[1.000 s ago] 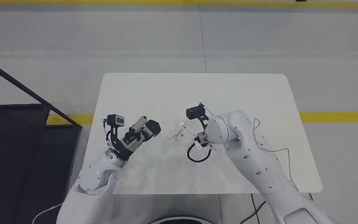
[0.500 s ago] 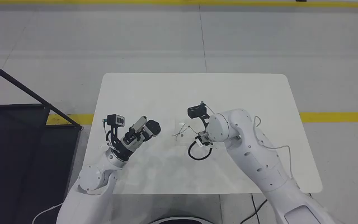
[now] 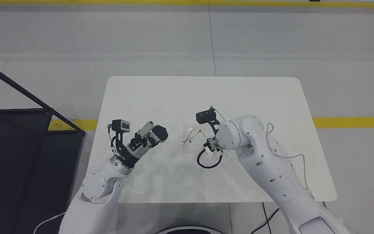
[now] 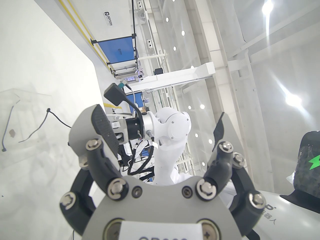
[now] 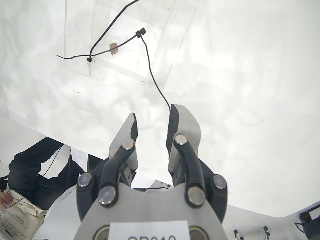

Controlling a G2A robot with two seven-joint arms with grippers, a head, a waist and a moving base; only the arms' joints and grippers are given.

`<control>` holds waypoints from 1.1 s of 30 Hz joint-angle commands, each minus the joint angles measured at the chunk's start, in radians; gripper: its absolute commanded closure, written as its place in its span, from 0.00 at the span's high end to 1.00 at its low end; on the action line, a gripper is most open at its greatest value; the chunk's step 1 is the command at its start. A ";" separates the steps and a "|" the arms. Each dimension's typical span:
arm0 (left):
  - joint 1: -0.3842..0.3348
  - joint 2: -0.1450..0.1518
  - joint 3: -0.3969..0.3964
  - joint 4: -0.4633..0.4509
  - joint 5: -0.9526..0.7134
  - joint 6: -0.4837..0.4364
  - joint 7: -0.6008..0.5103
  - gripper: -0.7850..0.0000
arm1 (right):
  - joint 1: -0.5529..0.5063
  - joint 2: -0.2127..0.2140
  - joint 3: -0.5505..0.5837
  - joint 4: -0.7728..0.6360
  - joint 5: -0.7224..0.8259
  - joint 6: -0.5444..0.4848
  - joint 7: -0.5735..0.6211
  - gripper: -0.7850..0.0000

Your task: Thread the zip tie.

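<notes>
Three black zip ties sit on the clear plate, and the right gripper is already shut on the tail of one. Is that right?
No: the right gripper is open. The right wrist view shows its fingers apart, with the tail of one zip tie just reaching a fingertip. The rest holds: three black ties on the clear plate.

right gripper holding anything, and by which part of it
Nothing is clamped: the right gripper has its fingers apart, and the zip tie's tail only reaches one fingertip.

The zip tie (image 5: 150, 68) tail disappears behind the right jaws.
</notes>
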 commanded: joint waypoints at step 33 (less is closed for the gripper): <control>0.000 0.000 0.000 0.000 0.000 0.000 0.000 1.00 | -0.044 -0.009 0.004 -0.085 -0.028 -0.036 -0.047 0.15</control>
